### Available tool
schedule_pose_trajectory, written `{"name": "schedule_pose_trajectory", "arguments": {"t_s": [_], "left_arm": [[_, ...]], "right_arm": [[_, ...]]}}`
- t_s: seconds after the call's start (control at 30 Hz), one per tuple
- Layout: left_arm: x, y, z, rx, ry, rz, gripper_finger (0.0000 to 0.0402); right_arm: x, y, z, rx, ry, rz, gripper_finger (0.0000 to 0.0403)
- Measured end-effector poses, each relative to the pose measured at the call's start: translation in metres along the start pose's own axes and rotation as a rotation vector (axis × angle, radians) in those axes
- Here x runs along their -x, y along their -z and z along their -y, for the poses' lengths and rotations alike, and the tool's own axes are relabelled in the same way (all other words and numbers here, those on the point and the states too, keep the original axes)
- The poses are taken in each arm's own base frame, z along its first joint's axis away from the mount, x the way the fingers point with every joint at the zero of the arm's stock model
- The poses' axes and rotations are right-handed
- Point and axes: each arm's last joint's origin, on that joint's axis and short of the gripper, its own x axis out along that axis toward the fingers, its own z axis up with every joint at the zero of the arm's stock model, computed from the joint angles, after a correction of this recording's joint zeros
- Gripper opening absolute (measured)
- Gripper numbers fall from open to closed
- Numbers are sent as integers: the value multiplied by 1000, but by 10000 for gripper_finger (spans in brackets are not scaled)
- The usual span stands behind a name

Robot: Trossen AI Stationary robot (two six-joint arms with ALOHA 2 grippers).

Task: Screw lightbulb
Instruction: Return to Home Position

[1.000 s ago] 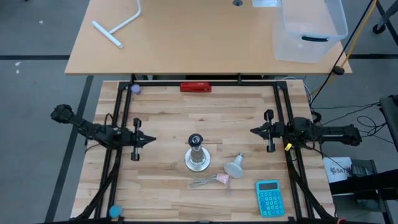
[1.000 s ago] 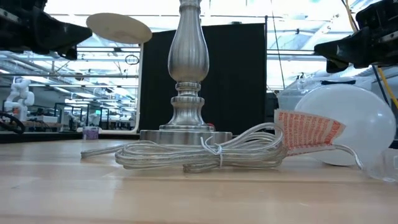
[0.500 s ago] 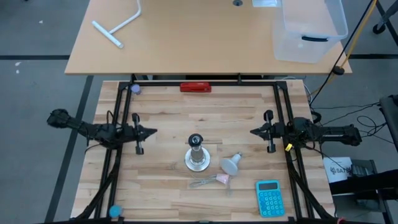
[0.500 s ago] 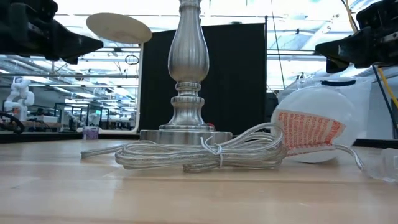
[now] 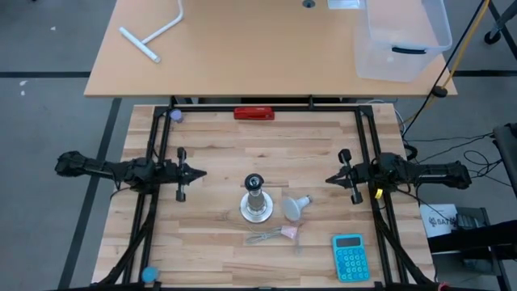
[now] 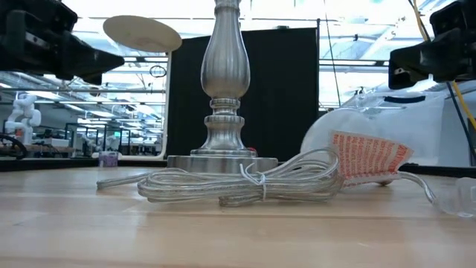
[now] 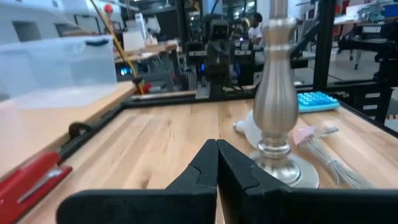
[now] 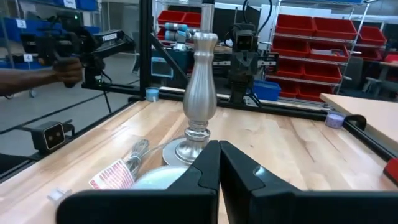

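Note:
The white lightbulb (image 5: 294,208) lies on its side on the wooden table, just right of the lamp stand (image 5: 256,202), with its silvery base (image 5: 306,200) pointing right. It also shows in the low view (image 6: 349,145) and the right wrist view (image 8: 159,178). The stand rests upright on its round silver foot. My left gripper (image 5: 199,172) is shut and empty, left of the stand and above the table. It also shows in the left wrist view (image 7: 217,148). My right gripper (image 5: 329,179) is shut and empty, right of the bulb. It also shows in the right wrist view (image 8: 219,148).
A coiled clear cord (image 5: 265,236) and a small pink piece (image 5: 289,233) lie near the stand's foot. A blue calculator (image 5: 350,257) lies at the near right. A red tool (image 5: 254,113) lies at the far edge. A black frame (image 5: 161,145) borders the table.
The lightbulb has rolled along the table toward the lamp stand, a little to the left and far side. My left gripper has moved slightly toward the far edge, staying shut.

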Motion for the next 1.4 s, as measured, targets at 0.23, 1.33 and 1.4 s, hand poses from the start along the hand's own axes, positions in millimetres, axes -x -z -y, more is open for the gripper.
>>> {"name": "schedule_pose_trajectory", "arguments": {"t_s": [0.23,1.33,1.4], "left_arm": [[0,9,-5,65,-3,-82,0],[0,16,-10,68,-110,-163,0],[0,16,-10,68,-110,-163,0]], "right_arm": [[0,0,0,-67,0,-1,0],[0,0,0,-63,1,-3,0],[0,0,0,-63,0,-3,0]]}}
